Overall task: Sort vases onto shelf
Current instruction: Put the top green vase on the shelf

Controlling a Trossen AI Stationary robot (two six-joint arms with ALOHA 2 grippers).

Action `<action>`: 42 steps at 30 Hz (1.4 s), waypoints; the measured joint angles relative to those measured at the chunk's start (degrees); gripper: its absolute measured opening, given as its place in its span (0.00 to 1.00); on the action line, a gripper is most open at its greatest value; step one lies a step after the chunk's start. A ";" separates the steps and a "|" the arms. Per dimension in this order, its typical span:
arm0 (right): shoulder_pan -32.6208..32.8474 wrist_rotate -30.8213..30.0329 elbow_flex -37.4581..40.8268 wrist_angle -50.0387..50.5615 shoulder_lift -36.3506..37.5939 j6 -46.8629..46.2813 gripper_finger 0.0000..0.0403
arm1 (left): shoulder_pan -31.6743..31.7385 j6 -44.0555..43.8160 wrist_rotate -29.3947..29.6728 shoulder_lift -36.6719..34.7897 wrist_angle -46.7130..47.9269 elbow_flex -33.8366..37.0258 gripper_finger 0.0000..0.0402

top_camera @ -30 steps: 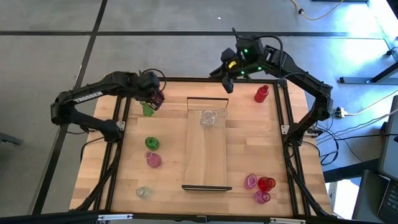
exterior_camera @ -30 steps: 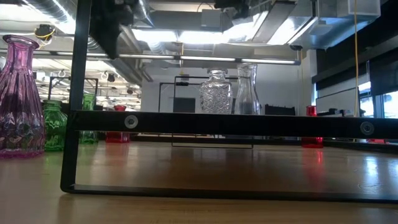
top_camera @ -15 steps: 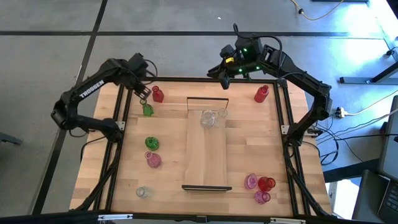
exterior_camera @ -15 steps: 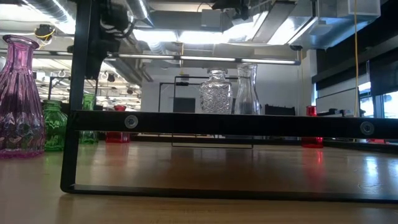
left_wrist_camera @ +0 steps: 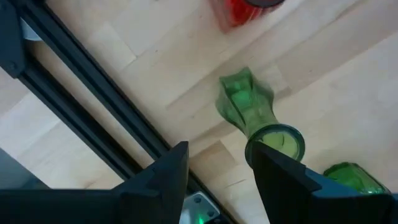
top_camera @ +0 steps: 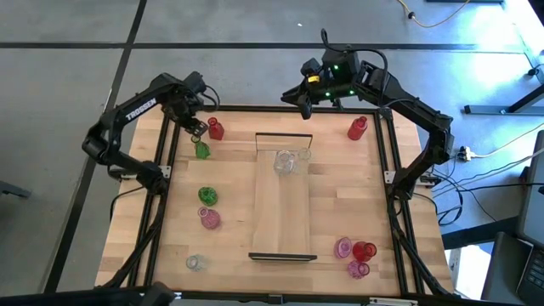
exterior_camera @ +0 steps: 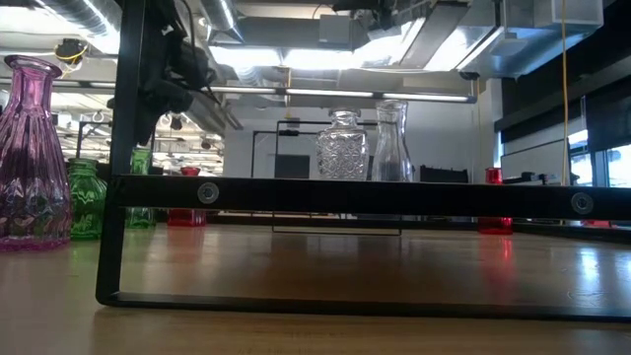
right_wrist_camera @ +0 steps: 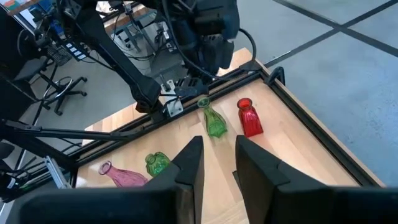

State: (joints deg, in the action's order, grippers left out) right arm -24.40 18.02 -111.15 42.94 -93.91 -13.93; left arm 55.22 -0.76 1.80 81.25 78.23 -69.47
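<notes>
From above, the left gripper (top_camera: 196,127) hangs beside the red vase (top_camera: 215,129), over the slim green vase (top_camera: 202,150). Its wrist view alone shows parted, empty fingers (left_wrist_camera: 166,171). Beyond the shelf (top_camera: 281,206), the right gripper (top_camera: 305,96) holds its fingers slightly apart, empty.

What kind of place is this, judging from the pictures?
Probably a robotics lab or workshop. The wooden table stands on a bare concrete floor with cables, exposed ceiling ducts run overhead, and office chairs and equipment fill the room behind.

Green vase (left_wrist_camera: 252,109), red vase (top_camera: 216,129)
</notes>
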 joint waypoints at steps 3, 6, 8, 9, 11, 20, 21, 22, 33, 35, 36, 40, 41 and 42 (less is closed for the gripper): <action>0.00 0.00 0.00 0.01 0.00 0.01 0.19 | 0.00 0.03 -0.12 0.72 0.48 0.00 0.41; 0.00 0.00 0.00 0.07 0.00 0.01 0.19 | 0.00 0.41 -2.90 1.46 0.42 0.00 0.41; 0.00 0.00 0.00 0.07 0.00 0.02 0.19 | 0.00 0.49 -4.79 1.81 0.42 0.00 0.41; 0.00 0.00 0.00 0.11 0.00 0.02 0.19 | 0.00 0.49 -4.87 2.00 0.42 0.00 0.41; 0.00 0.00 0.00 0.13 0.00 0.09 0.19 | -0.02 0.48 -4.94 2.38 0.28 0.11 0.41; 0.00 -0.01 0.00 0.63 0.00 0.26 0.19 | -0.01 1.57 -5.36 2.61 -1.84 7.73 0.40; 0.00 -0.02 0.00 0.61 0.00 0.26 0.19 | -0.09 2.16 -5.69 2.43 -2.16 8.37 0.39; 0.00 -0.01 0.00 0.63 0.00 0.26 0.19 | -0.16 2.74 -5.85 2.36 -2.50 8.77 0.36; 0.07 0.02 0.00 0.55 0.00 0.87 0.19 | -2.64 6.98 -4.90 -0.53 -2.99 7.08 0.05; 0.07 0.31 0.00 0.55 0.00 0.87 0.19 | -3.99 7.09 -5.93 -1.65 -2.36 7.08 0.05; 0.07 0.60 0.00 0.54 0.00 0.90 0.19 | -4.83 7.04 -6.86 -2.38 -2.13 7.08 0.05; 0.07 0.63 0.00 0.48 0.00 0.92 0.19 | -9.39 5.73 -12.09 -6.41 -1.85 7.04 0.05; 0.07 0.74 0.00 0.48 0.00 0.91 0.19 | -10.83 4.99 -13.60 -7.61 -1.79 7.04 0.05; 0.07 1.07 0.00 0.47 0.00 0.92 0.19 | -12.27 3.98 -15.10 -8.87 -1.95 7.04 0.05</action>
State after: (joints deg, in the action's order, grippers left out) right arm -24.34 19.09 -111.15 43.41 -93.91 -13.02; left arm 42.95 3.22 -13.29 72.38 76.28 -62.43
